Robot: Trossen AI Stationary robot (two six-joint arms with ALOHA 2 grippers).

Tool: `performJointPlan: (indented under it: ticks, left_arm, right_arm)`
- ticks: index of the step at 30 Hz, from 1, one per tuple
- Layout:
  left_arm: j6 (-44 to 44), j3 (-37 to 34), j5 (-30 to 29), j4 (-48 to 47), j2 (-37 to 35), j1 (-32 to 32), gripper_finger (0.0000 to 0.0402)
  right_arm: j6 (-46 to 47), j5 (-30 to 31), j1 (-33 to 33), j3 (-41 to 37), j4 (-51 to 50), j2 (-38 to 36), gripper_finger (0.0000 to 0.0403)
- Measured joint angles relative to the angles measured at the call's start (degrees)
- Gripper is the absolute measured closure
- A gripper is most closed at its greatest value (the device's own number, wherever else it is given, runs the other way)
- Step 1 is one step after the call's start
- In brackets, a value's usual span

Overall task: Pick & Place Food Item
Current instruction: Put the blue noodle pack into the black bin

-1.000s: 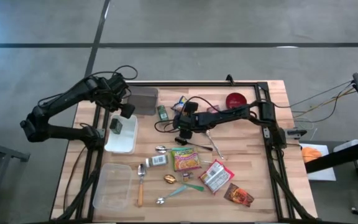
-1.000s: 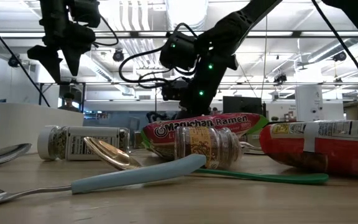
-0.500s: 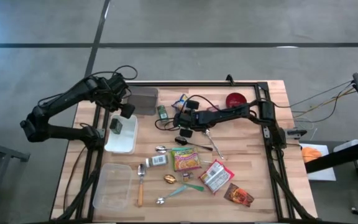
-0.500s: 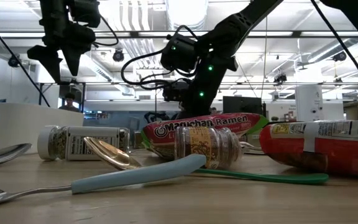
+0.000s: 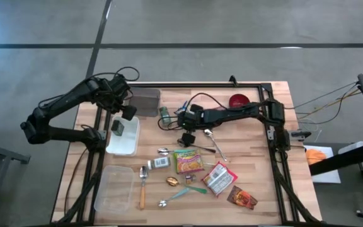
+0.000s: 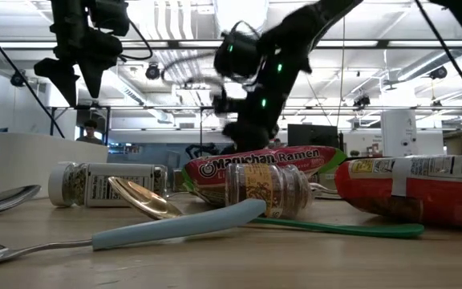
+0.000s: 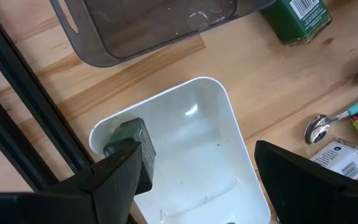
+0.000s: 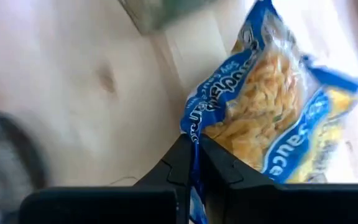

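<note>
I find the right pincer [image 8: 194, 163] clamped together on the lower edge of the blue pasta packet [image 8: 272, 115], which extends ahead of the fingertips over the wooden counter [image 8: 73, 93]. From above, this pincer [image 5: 183, 118] sits mid-counter, with the green jar [image 5: 164, 113] just beside it. My left pincer [image 7: 194, 180] stands apart above the white tray [image 7: 222, 106]; a dark green block [image 7: 132, 134] lies in the tray corner beside one finger. The grey bin [image 7: 142, 25] sits beyond the tray.
</note>
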Motion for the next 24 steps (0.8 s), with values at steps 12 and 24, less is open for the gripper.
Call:
performJointPlan:
  ticks: [12, 24]
  left_arm:
    - [1.95, 0.00, -0.17, 0.40, 0.00, -0.12, 0.0085]
    - [7.74, -0.70, 2.07, 2.99, 0.00, -0.83, 0.0085]
  right_arm:
    - [0.64, -7.73, -0.68, 0.00, -6.64, -12.44, 0.0392]
    - [0.38, -12.31, -0.52, 0.00, -8.46, -17.51, 0.0392]
